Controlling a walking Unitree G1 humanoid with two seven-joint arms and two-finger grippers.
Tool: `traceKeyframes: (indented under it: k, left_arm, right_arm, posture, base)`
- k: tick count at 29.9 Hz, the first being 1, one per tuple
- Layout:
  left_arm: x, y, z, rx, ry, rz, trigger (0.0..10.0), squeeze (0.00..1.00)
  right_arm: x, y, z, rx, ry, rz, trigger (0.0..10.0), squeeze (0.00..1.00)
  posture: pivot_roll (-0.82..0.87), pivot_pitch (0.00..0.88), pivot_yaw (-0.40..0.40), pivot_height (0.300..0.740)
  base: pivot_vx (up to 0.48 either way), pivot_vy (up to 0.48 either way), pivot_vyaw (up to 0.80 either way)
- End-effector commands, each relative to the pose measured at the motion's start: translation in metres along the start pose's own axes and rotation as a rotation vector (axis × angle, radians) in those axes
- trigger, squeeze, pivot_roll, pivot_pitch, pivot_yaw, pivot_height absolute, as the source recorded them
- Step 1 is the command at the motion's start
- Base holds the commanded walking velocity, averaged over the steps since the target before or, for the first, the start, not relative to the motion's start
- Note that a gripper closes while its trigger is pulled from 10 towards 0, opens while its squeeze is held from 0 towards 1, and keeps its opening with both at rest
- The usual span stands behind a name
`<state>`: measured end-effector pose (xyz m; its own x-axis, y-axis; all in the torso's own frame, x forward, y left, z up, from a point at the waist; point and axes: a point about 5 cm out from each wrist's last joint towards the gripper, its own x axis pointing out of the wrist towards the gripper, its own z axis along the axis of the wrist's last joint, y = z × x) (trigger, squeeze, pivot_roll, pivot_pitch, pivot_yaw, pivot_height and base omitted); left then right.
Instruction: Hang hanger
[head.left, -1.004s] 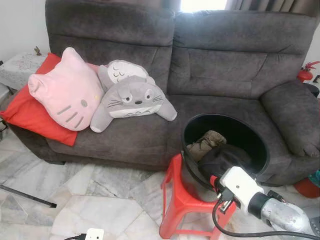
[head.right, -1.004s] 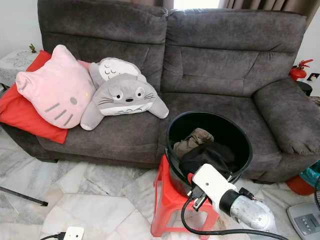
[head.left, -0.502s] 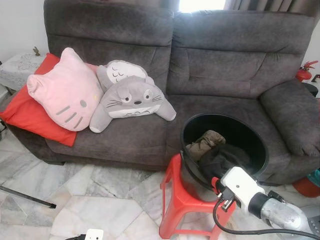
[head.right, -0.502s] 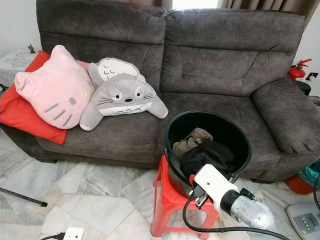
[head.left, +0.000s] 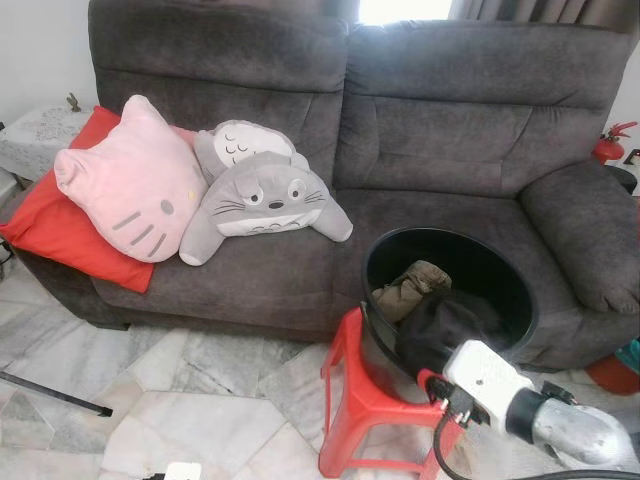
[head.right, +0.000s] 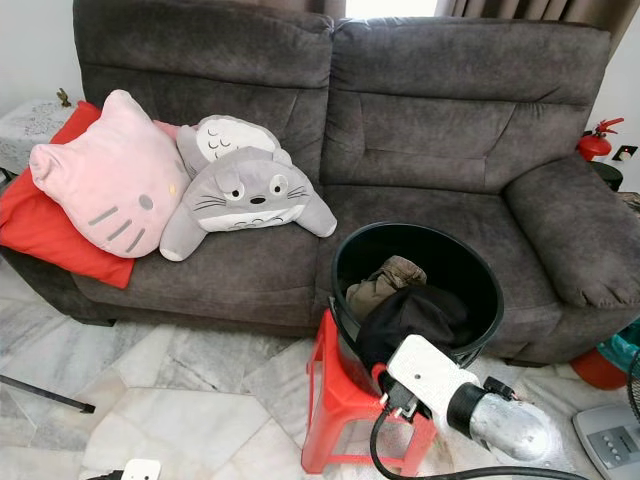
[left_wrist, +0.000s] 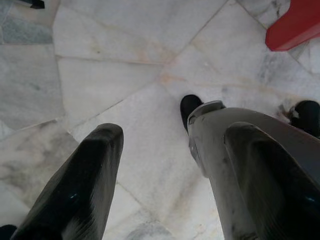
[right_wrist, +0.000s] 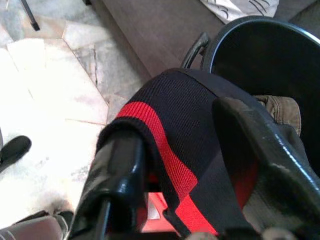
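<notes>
Step in hand, by the look of it: reaching to take a piece of laundry out of the bucket (head.right: 345, 262), an early stage of the hanging job. No hanger anywhere in these views, so where it lies cannot be told.

Right claw (right_wrist: 190, 165) open around a black garment with a red stripe (right_wrist: 180, 130), the cloth draped over and between its two black fingers (right_wrist: 120, 170). From the head views, right arm (head.right: 480, 405) reaching in low at the near rim of the bucket, the dark cloth (head.right: 415, 310) bunched just beyond its white wrist housing. Deeper in the bucket, beyond the claw, an olive-brown garment (head.right: 385, 275). Directly under the bucket and claw, a red stool (head.right: 335, 395). Further off past the bucket, a grey sofa (head.right: 440, 130); well away to the claw's left on the sofa seat, a grey plush toy (head.right: 245, 195), a pink cat cushion (head.right: 105, 175) and a red cushion (head.right: 30, 220).

Left claw (left_wrist: 170, 175) hanging idle over the marble floor (left_wrist: 105, 75), fingers parted, nothing between them.

Next move, as a judgement: close the right claw on the garment, then lift it up and back so the garment clears the rim without dragging the olive piece along or tipping the bucket off the stool. After that, a hanger to be found, likely with a turn of the body, and the free left claw brought in to take it.
</notes>
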<state>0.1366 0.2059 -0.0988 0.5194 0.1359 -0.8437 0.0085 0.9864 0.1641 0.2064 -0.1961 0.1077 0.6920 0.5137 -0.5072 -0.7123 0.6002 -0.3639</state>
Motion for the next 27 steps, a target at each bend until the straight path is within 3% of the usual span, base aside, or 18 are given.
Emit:
traceKeyframes:
  k: [1,5,10,11,12,13,19,27]
  left_arm:
    - [-0.002,-0.002,-0.013,0.014,0.052,-0.015,10.0,0.0]
    - [-0.003,-0.002,-0.015,0.013,0.059,-0.016,10.0,0.0]
    - [-0.003,0.0,-0.016,0.012,0.066,-0.013,10.0,0.0]
    - [-0.003,0.0,-0.015,0.013,0.065,-0.013,10.0,0.0]
    - [-0.003,0.0,-0.015,0.013,0.065,-0.013,10.0,0.0]
    - [-0.002,-0.001,-0.014,0.013,0.059,-0.014,10.0,0.0]
    - [-0.002,-0.003,-0.011,0.014,0.046,-0.014,10.0,0.0]
    - [-0.002,-0.003,-0.01,0.011,0.049,-0.013,10.0,0.0]
  right_arm:
    - [-0.004,0.0,0.005,-0.028,0.004,0.036,10.0,1.0]
    - [-0.007,-0.005,0.0,-0.065,0.048,0.047,10.0,1.0]
    - [-0.003,-0.018,-0.006,-0.102,0.093,-0.05,10.0,1.0]
    - [-0.001,-0.018,-0.006,-0.095,0.089,-0.047,10.0,0.06]
    - [-0.001,-0.018,-0.006,-0.095,0.089,-0.047,10.0,0.06]
    - [0.0,-0.016,-0.006,-0.097,0.086,-0.034,10.0,0.0]
    - [0.003,-0.012,-0.006,-0.112,0.085,0.004,10.0,0.0]
    - [-0.006,-0.013,-0.001,-0.141,0.087,0.119,10.0,0.0]
  posture:
    - [-0.15,0.0,-0.049,0.74]
    - [-0.15,0.0,-0.049,0.74]
    - [-0.15,0.0,-0.05,0.74]
    - [-0.15,0.0,-0.05,0.74]
    - [-0.15,0.0,-0.05,0.74]
    - [-0.15,0.0,-0.05,0.74]
    - [-0.14,0.0,-0.049,0.74]
    - [-0.14,0.0,-0.049,0.74]
  base:
    - [0.0,0.0,0.0]
    - [0.0,0.0,0.0]
    - [0.0,0.0,0.0]
    - [0.0,0.0,0.0]
    - [0.0,0.0,0.0]
    - [0.0,0.0,0.0]
    - [0.0,0.0,0.0]
    - [0.0,0.0,0.0]
